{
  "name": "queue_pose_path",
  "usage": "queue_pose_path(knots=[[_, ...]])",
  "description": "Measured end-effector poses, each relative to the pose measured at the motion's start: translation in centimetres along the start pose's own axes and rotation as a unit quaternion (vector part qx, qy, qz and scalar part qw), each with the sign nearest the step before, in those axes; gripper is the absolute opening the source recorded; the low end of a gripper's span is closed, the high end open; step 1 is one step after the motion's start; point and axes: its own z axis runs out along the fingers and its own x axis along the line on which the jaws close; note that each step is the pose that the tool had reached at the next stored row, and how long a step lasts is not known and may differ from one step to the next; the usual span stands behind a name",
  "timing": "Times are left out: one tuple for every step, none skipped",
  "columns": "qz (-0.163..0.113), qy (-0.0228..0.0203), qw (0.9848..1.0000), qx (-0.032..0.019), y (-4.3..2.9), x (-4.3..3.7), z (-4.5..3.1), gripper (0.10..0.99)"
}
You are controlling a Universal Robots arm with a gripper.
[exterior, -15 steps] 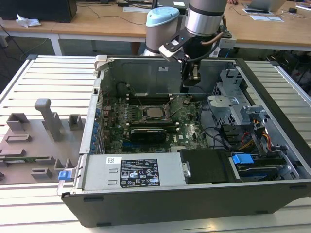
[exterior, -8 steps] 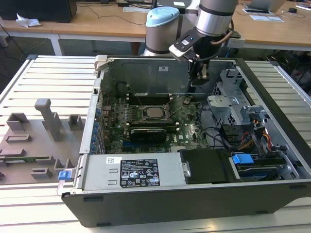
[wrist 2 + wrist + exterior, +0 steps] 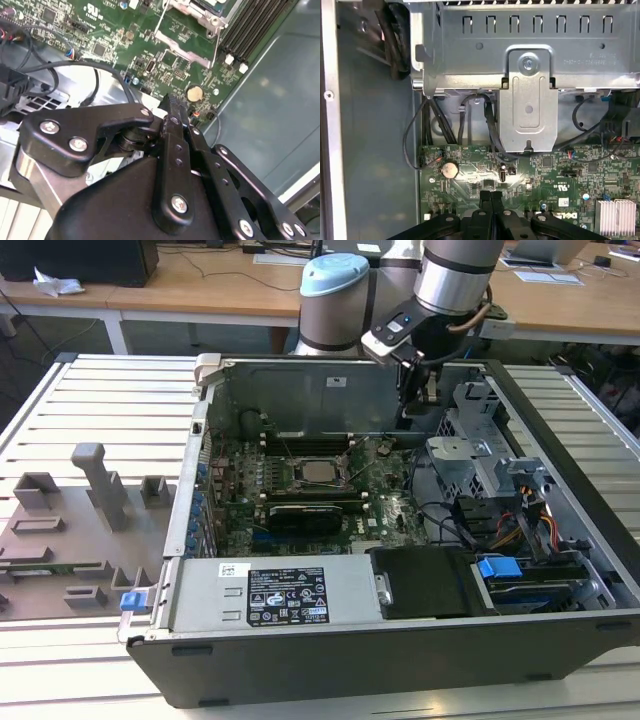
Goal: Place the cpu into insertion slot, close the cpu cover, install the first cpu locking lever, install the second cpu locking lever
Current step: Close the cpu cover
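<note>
The cpu (image 3: pixel 320 472), a small silver square, lies in the insertion slot (image 3: pixel 298 483) at the middle of the green motherboard (image 3: pixel 395 510). A silver metal frame, the cpu cover (image 3: pixel 341 469), sits around it. Thin wire levers (image 3: pixel 288 448) stick out beside the socket; I cannot tell if they are latched. My gripper (image 3: pixel 422 398) hangs inside the case at the back, toward the exterior view's right of the socket and apart from it. In both wrist views the black fingertips (image 3: pixel 485 196) press together with nothing between them, above the board near a coin battery (image 3: pixel 194 92). A corner of the socket frame (image 3: pixel 200 15) shows in the second wrist view.
A power supply (image 3: pixel 270 595) fills the case front. A metal drive cage (image 3: pixel 470 455) and cables (image 3: pixel 500 525) crowd the exterior view's right. Memory slots (image 3: pixel 250 30) run beside the socket. A grey fixture plate (image 3: pixel 70 530) lies on the slatted table outside the case.
</note>
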Motion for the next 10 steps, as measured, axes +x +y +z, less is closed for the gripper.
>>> queue_pose_path(knots=[[0.0,0.0,1.0,0.0004,0.01,0.0,0.15,0.106],[0.0,0.0,1.0,0.0008,0.02,0.0,0.38,0.106],[0.0,0.0,1.0,0.001,0.03,0.0,0.55,0.106],[0.0,0.0,1.0,0.0015,0.05,0.0,0.82,0.106],[0.0,0.0,1.0,0.0018,0.06,0.0,1.15,0.106],[0.0,0.0,1.0,0.002,0.05,0.0,1.32,0.106],[0.0,0.0,1.0,0.0021,0.04,0.0,1.49,0.106],[0.0,0.0,1.0,0.0022,-0.04,-0.01,1.79,0.106],[0.0,0.0,1.0,0.0022,-0.14,-0.01,1.99,0.106],[0.0,0.0,1.0,0.0022,-0.21,-0.01,2.13,0.106]])
